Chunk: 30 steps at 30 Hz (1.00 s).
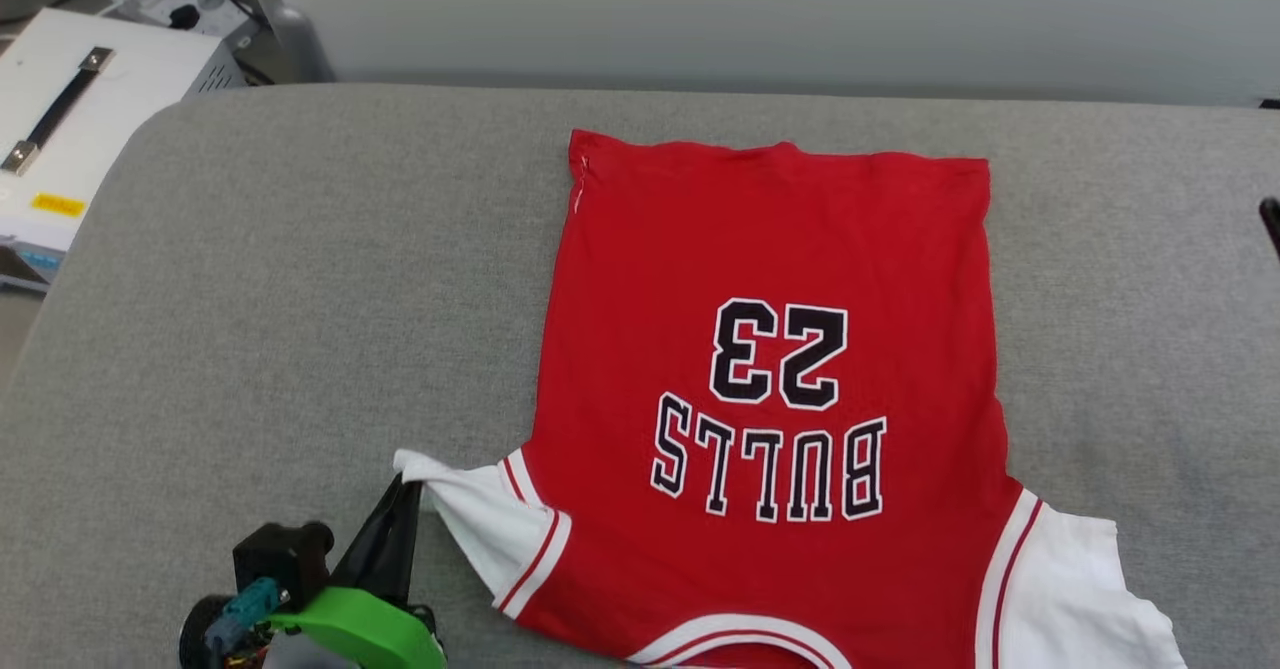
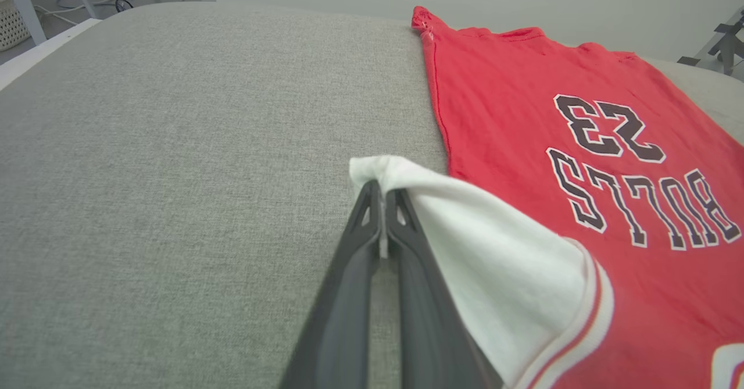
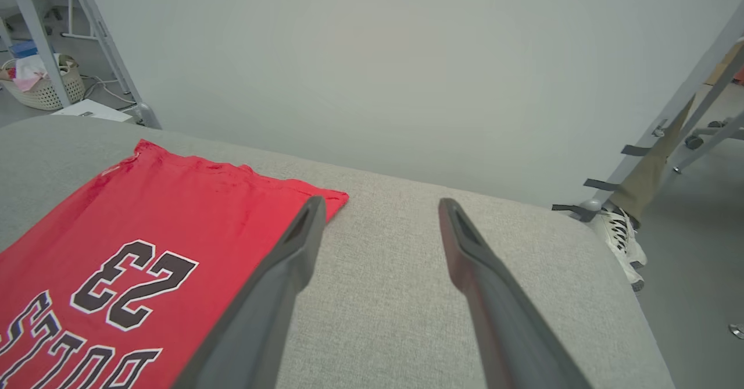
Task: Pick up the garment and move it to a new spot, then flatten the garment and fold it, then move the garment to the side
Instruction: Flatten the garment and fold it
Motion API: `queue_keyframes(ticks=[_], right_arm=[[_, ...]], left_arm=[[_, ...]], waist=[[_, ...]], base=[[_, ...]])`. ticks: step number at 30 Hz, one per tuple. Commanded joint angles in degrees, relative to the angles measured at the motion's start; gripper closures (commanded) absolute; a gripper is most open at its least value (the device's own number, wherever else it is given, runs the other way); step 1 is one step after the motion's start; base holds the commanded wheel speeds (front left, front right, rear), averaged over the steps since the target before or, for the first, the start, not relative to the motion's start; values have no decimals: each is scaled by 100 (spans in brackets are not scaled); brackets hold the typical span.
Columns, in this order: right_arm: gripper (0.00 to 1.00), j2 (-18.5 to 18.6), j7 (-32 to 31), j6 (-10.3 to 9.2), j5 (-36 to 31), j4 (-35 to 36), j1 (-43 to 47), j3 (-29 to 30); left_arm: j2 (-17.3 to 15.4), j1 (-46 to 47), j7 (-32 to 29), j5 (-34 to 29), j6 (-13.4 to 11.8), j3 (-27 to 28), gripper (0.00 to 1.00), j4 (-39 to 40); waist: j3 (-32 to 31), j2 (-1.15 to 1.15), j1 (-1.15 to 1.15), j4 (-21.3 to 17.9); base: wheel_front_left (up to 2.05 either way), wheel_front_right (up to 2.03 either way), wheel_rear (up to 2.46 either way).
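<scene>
The garment (image 1: 770,249), a red jersey T-shirt with white sleeves, lies spread flat on the grey padded table (image 1: 280,289), print side up, hem toward the far edge. Its black "BULLS 23" print (image 2: 628,162) reads upside down to me. My left gripper (image 1: 408,489) is shut on the tip of the white sleeve (image 2: 465,232), pulling it out and slightly up. In the right wrist view my right gripper (image 3: 378,206) hangs open above the table beside the garment's (image 3: 133,226) far hem corner, with nothing between its fingers (image 3: 290,249).
A white case with a black handle (image 1: 70,99) stands off the table's far left corner. A person's shoe (image 3: 625,232) and metal frame legs (image 3: 691,104) are on the floor beyond the table's right end. A basket (image 3: 40,81) sits at the far left.
</scene>
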<state>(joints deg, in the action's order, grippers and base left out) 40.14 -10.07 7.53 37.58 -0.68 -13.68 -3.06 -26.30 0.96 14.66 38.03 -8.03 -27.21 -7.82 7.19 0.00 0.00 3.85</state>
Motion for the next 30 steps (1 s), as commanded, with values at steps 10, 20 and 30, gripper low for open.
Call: queue_keyframes(ticks=[10,20,30], right_arm=[[0,178,-3064,-4,151,-430,-2412,-244],[0,-14,-4955,-4,-75,-1470,-3857,-497],[0,-37,-5186,-4,-436,-2191,-3998,-850]], left_arm=[[653,736,34,-623,359,308,100,257],[1330,1137,34,-1144,766,585,100,341],[1828,1279,34,-1569,1125,877,100,264]], waist=[[1694,0,0,881],[2532,0,0,1413],[2987,0,0,1717]], base=[[0,0,0],[0,0,0],[0,0,0]])
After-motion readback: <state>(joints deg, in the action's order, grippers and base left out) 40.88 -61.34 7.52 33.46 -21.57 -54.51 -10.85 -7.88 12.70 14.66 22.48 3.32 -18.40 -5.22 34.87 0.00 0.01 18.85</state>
